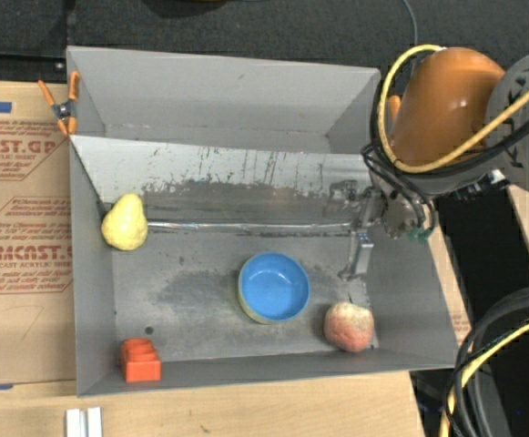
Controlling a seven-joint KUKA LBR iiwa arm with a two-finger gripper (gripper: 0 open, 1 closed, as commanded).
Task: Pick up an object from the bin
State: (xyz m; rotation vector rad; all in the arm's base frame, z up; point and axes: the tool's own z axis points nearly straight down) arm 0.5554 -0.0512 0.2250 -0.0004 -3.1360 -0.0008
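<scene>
**Bin check: four loose bits, claw parked near the front-right fruit**

So the grey metal bin [246, 89] has four things spread around its floor, all well apart from each other. On the left, up against the left wall, there's a yellow pear-shaped plastic fruit [124, 223]. In the front-left corner sits a small orange block [141, 360], close to the front wall. Roughly mid-floor, toward the front, is a round blue plastic bowl [273, 285], upright with its open side up. To the right of that, near the front wall, is a pinkish-tan round fruit [349, 327], peach-like I'd say, though it's hard to be sure from this angle.

The claw [357, 269] comes in from the right and hangs over bare floor just behind that pinkish fruit, and just beside the bowl's right rim. It looks clear of both. Honestly can't tell whether it's open or closed, the angle is too side-on.

Room-wise: the back half of the floor is open metal, and there's a wide gap between the pear and the bowl. The pinkish fruit has the front wall near it.
</scene>
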